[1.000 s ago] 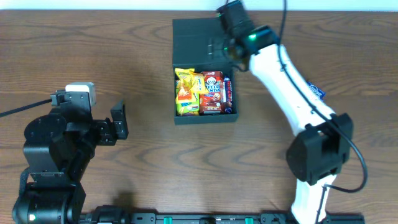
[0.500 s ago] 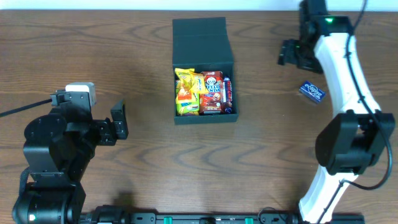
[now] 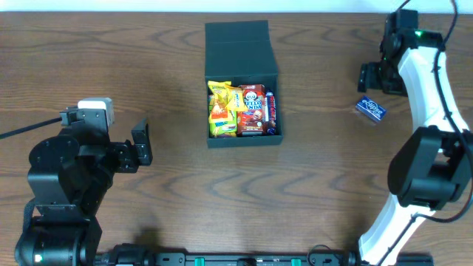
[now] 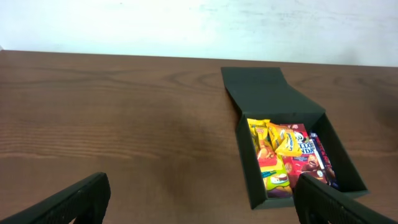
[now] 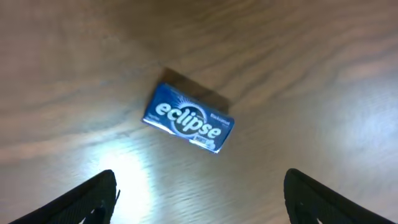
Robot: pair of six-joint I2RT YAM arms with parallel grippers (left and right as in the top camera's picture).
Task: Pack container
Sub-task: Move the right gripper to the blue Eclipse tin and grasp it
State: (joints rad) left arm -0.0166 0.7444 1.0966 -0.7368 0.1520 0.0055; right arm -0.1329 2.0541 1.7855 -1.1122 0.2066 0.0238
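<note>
The dark brown wooden table (image 3: pixel 148 74) carries two things. A matte black rectangular cardboard box (image 3: pixel 241 52) lies at the far middle, its flap lid folded open toward the far side. A small blue flat Eclipse gum pack (image 3: pixel 370 108) lies well apart to its right, slightly tilted

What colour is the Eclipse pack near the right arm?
Eclipse pack: dark blue, white lettering; clearest in right wrist view.

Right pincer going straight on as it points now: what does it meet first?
Probably the blue Eclipse pack, lying on the table centred ahead of the open right pincer. Depth is unclear; it might touch bare wood just short of it.
</note>
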